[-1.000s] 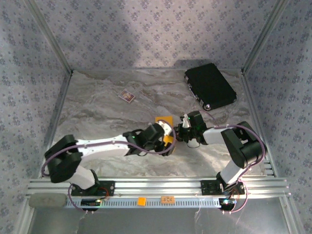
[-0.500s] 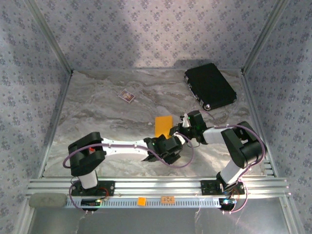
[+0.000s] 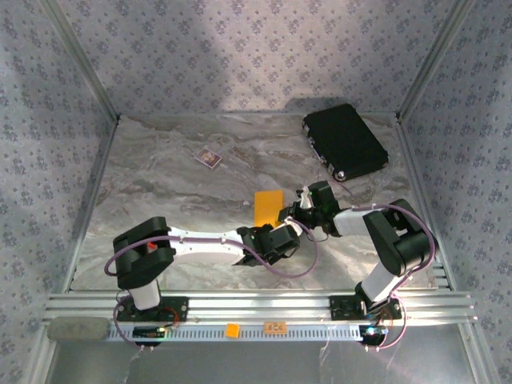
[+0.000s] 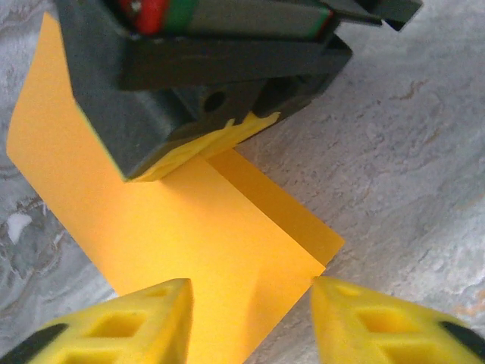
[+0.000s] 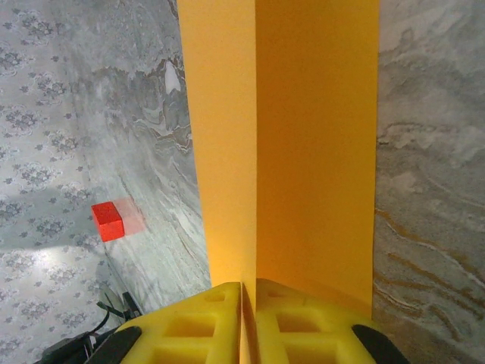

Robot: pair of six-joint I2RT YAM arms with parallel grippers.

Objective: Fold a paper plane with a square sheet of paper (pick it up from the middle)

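Note:
The square sheet of paper (image 3: 268, 206), orange-yellow and folded, sits mid-table. My right gripper (image 3: 293, 214) is shut on its right edge. In the right wrist view the fingers (image 5: 248, 303) pinch a standing fold of the paper (image 5: 303, 152), which stretches away from them. In the left wrist view the paper (image 4: 174, 227) shows two layers, with the right gripper (image 4: 220, 140) clamped on its far side. My left gripper (image 4: 250, 318) is open, its yellow fingers (image 4: 114, 326) straddling the paper's near corner. From above, the left gripper (image 3: 277, 229) is just below the paper.
A black case (image 3: 346, 142) lies at the back right. A small picture card (image 3: 209, 158) (image 5: 107, 221) rests left of centre at the back. A tiny orange tag (image 3: 232, 329) sits on the front rail (image 3: 256, 308). Patterned walls enclose the table.
The left arm has drawn back toward the front, uncovering the paper, and its jaws have narrowed around the near corner. The right gripper has kept its hold without moving.

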